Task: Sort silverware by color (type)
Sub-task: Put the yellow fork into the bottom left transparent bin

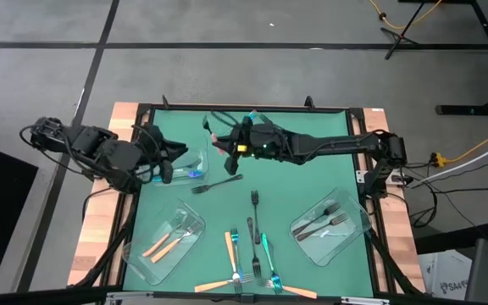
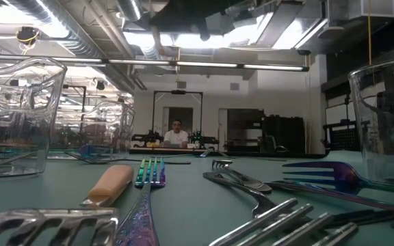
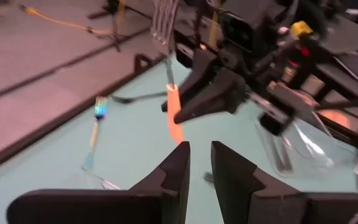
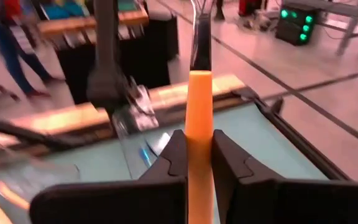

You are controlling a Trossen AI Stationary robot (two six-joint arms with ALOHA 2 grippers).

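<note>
While the white box shows writing, right gripper [image 4: 191,155] clamps orange-handled fork [image 4: 198,118]

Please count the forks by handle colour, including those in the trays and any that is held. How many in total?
Orange forks: 6, one in the right hand
Blue-teal forks: 4
Dark forks: 5, uncertain because they overlap in the tray
Total: about 15

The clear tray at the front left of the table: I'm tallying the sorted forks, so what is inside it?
The front-left tray holds orange-handled forks: two handles show plainly, lying side by side. The clear plastic's glare may hide another, so the count is unsure.
</note>
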